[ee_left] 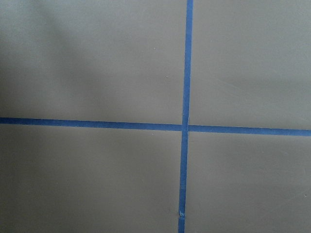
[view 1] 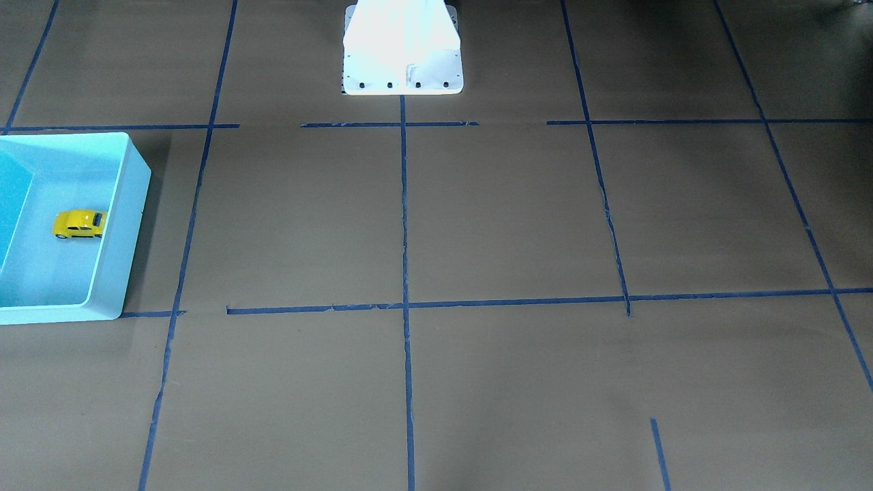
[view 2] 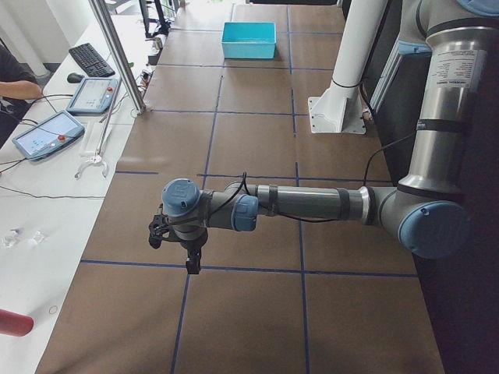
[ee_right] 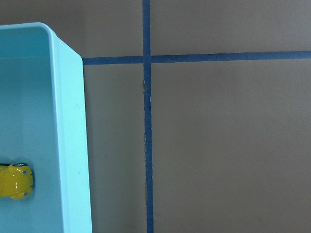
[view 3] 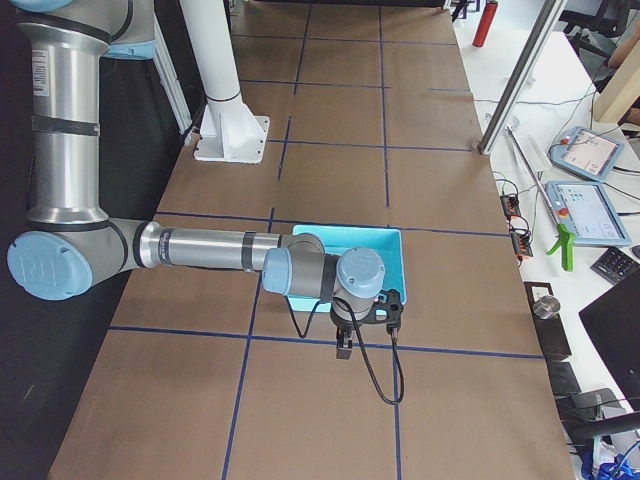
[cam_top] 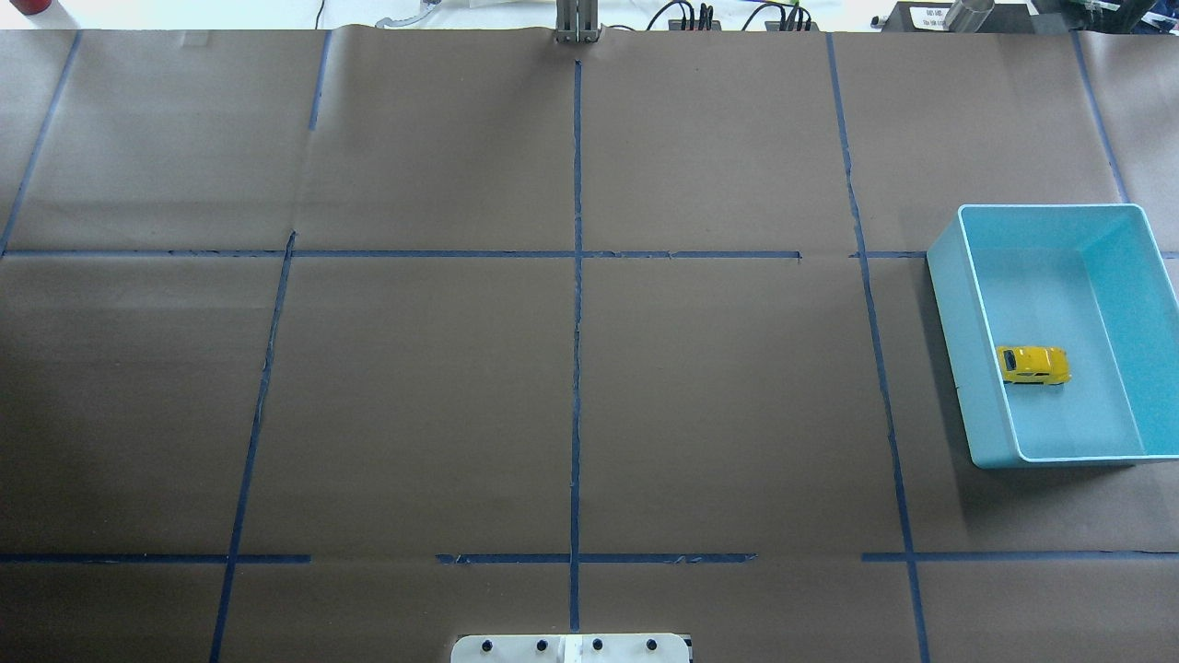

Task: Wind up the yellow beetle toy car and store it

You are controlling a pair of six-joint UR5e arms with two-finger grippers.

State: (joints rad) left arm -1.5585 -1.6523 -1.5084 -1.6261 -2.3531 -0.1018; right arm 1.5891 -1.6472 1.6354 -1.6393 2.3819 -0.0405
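Observation:
The yellow beetle toy car [cam_top: 1033,365] stands on its wheels on the floor of the light blue bin [cam_top: 958,350] at the table's right end. It also shows in the front view [view 1: 80,224] inside the bin [view 1: 129,204], and at the left edge of the right wrist view [ee_right: 16,181]. My right gripper [view 3: 344,348] hangs above the table just outside the bin [view 3: 380,245]; I cannot tell if it is open or shut. My left gripper [view 2: 192,266] hangs above the table's far left end, far from the bin [view 2: 248,40]; I cannot tell its state. Neither wrist view shows fingers.
Brown paper with a grid of blue tape lines [cam_top: 577,276] covers the table. The white robot base [view 1: 402,48] stands at the middle of the near edge. Tablets [view 2: 45,134] and a keyboard [view 2: 87,58] lie on the operators' side, beyond metal posts [view 2: 117,54].

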